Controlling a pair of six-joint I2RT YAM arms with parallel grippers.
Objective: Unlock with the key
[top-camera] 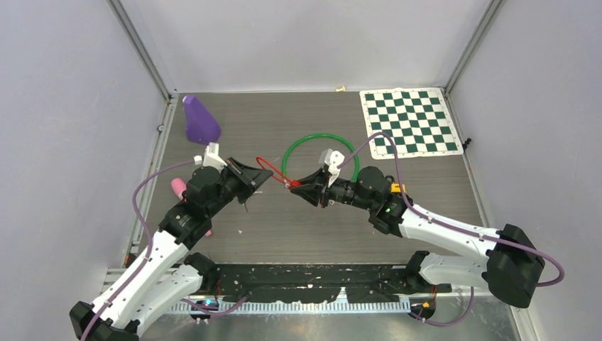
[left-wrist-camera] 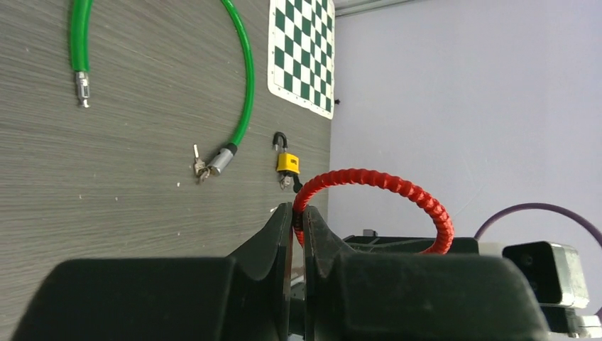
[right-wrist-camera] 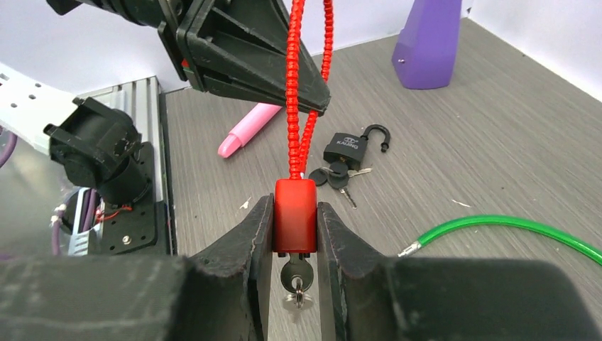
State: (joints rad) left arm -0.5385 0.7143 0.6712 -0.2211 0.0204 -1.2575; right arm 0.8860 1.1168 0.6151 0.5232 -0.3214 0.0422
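A red cable lock hangs in the air between my two grippers. My right gripper [right-wrist-camera: 294,206] is shut on its red lock body [right-wrist-camera: 294,227], seen in the top view [top-camera: 293,184]. A key [right-wrist-camera: 296,273] sits in the underside of the body with a second key hanging from its ring. My left gripper [left-wrist-camera: 298,213] is shut on the red ribbed cable [left-wrist-camera: 397,186], which loops up from the body [right-wrist-camera: 291,85]. In the top view the left gripper [top-camera: 264,177] and right gripper [top-camera: 298,185] face each other mid-table.
A green cable lock [top-camera: 319,153] lies open behind the grippers, with keys at one end [left-wrist-camera: 200,168]. A yellow padlock [left-wrist-camera: 287,163], a black padlock with keys [right-wrist-camera: 348,149], a pink object [top-camera: 177,187], a purple cone [top-camera: 200,121] and a checkered mat [top-camera: 410,121] lie around.
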